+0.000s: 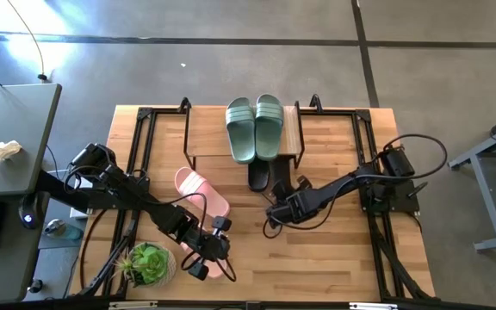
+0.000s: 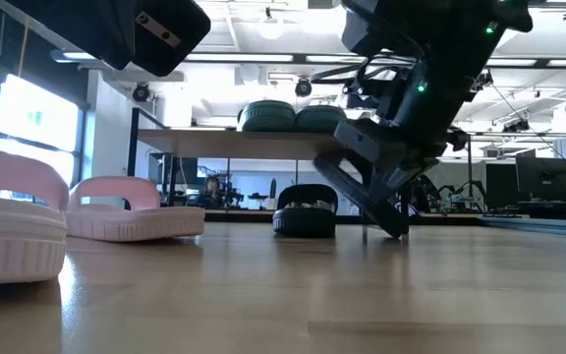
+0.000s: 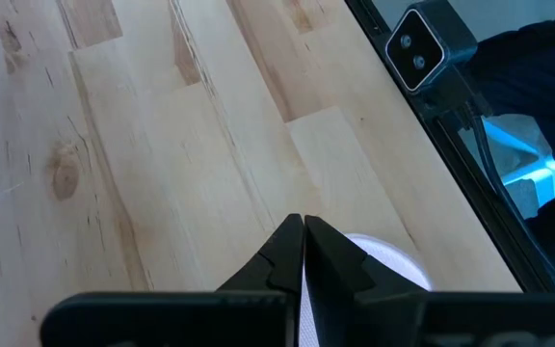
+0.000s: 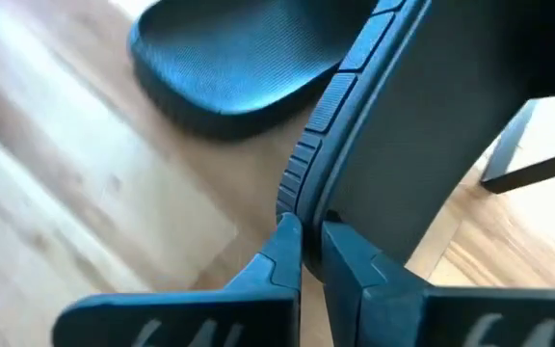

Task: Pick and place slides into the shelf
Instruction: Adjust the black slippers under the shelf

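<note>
Take the shelf (image 1: 198,138) as your landmark: a low rack with a light plank top and black wire sides, standing at the far edge of the table (image 1: 334,250). The green pair (image 1: 254,127) already lies side by side on its top at the right end, heels facing the robot, so that part of the task looks done.

Your right hand (image 4: 302,231) is just in front of the shelf's right end, clenched on the edge of a black slide (image 4: 403,125). The slide hangs tilted, one end near the wood, which suggests a lift that has only begun. The other black slide (image 1: 259,176) lies flat directly in front of the shelf, partly under its front edge, presumably waiting its turn.

Your left hand (image 3: 303,231) is well in front of the shelf, towards the left near corner, its fingers pressed together in the air above a pink slide (image 3: 379,260). The second pink slide (image 1: 201,192) lies between that hand and the shelf, sole down, untouched.

A small potted plant (image 1: 147,263) sits beside the left arm near the table's front edge; keep the arm clear of it.

The table is pale, jointed wood planking, dry and level. Beyond it you see a concrete floor (image 1: 231,60), a grey desk (image 1: 11,138) to the left with a crumpled cloth, and a lit workshop behind.
</note>
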Available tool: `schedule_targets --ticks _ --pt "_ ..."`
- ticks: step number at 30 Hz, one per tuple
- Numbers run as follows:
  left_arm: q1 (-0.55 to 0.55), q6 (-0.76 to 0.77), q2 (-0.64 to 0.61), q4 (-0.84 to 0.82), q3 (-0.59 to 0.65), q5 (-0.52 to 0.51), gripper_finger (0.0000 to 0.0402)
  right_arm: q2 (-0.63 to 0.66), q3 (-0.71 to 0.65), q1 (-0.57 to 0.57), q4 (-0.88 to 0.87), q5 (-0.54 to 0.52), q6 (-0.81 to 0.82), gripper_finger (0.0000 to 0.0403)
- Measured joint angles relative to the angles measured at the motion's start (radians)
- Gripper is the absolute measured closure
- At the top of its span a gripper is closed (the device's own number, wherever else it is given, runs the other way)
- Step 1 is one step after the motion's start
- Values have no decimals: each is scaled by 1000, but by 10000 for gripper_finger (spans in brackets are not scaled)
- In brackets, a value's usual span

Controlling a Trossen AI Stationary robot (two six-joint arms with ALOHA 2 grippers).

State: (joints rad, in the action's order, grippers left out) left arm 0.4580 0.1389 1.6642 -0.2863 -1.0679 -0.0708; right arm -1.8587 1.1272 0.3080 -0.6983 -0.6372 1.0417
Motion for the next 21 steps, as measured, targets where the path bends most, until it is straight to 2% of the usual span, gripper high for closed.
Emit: schedule_targets --ticks 3,5,11,18,21 --pt "0 0 0 0 0 0 399 2 1 -10 -23 56 -11 402" --pt "0 0 0 0 0 0 399 2 1 -22 -38 88 43 402" --pt "0 1 0 2 0 0 399 1 6 -33 -33 102 173 402" --pt "0 1 0 1 0 0 399 -3 138 -26 -198 179 238 403" --pt "0 1 0 2 0 0 399 -3 175 -39 -240 174 193 403"
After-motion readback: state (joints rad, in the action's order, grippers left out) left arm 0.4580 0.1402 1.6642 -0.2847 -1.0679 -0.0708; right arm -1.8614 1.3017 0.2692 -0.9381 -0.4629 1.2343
